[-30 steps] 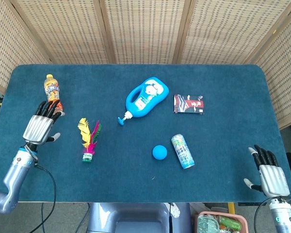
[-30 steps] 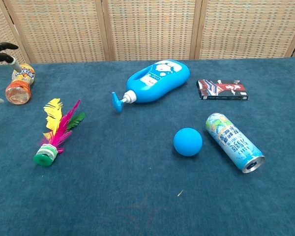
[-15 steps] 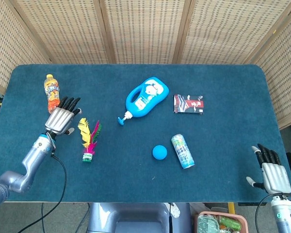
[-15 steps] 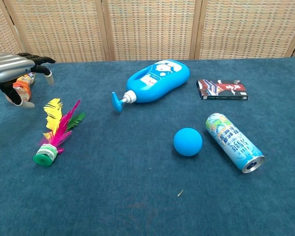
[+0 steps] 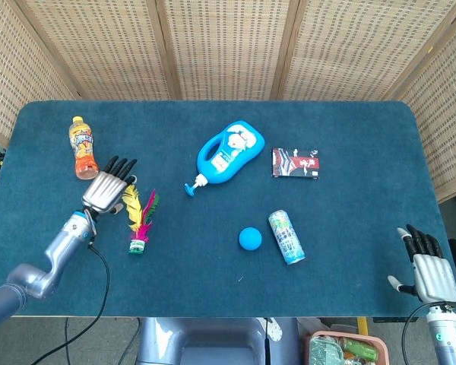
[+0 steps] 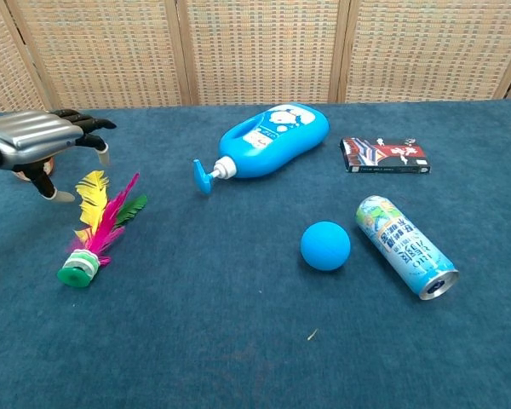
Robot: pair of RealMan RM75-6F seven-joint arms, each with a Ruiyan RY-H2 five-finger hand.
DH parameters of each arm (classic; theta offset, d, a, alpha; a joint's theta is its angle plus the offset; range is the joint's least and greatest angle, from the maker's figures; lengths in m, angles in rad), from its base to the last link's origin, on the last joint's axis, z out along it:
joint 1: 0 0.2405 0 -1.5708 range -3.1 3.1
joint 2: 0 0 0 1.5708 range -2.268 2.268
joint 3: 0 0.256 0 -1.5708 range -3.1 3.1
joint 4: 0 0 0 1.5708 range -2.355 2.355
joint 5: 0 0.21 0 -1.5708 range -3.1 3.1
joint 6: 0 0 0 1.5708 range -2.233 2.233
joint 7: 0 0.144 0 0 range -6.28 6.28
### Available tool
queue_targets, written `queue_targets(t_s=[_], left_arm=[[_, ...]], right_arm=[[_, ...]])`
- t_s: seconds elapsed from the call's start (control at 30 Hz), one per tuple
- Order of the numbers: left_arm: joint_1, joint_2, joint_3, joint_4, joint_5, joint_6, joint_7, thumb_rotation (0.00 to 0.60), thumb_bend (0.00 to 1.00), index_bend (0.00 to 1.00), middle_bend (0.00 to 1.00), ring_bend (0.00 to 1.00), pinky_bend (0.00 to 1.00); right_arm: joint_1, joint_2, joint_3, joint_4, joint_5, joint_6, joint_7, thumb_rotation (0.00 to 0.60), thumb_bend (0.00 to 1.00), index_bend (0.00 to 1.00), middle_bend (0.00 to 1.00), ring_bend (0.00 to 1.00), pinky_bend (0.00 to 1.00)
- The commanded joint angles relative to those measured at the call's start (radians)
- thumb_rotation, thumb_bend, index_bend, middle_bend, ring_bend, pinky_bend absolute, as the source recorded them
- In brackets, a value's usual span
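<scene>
So the left hand (image 5: 106,190) is hanging palm-down just over the feathered shuttlecock (image 5: 140,219), fingers spread and slightly drooped, nothing in it. From the chest view you can see the fingertips (image 6: 104,156) sit above and a bit to the outer side of the yellow feather tips, not touching them as far as I can tell. The shuttlecock is lying on its side on the blue table (image 5: 349,137), green base pointing toward the robot, feathers fanned away toward the back. The orange drink bottle (image 5: 80,146) is lying just behind the hand, mostly hidden by it in the chest view. My read is that this is the approach stage of a pick, with the hand lining up over the shuttlecock and no grasp made yet. Next move, I'd guess, needs the hand to shift a touch toward the middle of the table and down so the fingers straddle the stem near the base and don't just squash the feathers, which look floppy and would slip. The right hand (image 5: 429,274) is parked way off at the near right table edge, fingers loosely apart, holding nothing. The blue pump bottle (image 5: 228,154), blue ball (image 5: 250,239), can (image 5: 286,236) and small card box (image 5: 295,163) all sit well apart from both hands.
</scene>
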Motion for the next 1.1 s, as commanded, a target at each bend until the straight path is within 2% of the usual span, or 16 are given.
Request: queue_targets(t_s=[0.03,0.8,1.1], left_arm=[[-0.009,-0.025,0.010,0.024,0.011,0.009,0.002,0.600,0.23,0.31,0.00,0.00,0.00],[-0.034,-0.188,0.037,0.220,0.030,0.071,-0.024,0.600,0.32,0.44,0.00,0.00,0.00],[-0.034,-0.224,0.042,0.267,0.042,0.117,-0.036,0.600,0.36,0.65,0.04,0.00,0.00]], right_arm=[[0.000,0.000,0.000,0.001,0.000,0.001,0.001,0.600,0.17,0.05,0.00,0.00,0.00],[-0.005,0.005,-0.002,-0.002,-0.010,0.013,0.013,0.600,0.17,0.05,0.00,0.00,0.00],[-0.007,0.008,-0.004,-0.005,-0.018,0.019,0.016,0.600,0.17,0.05,0.00,0.00,0.00]])
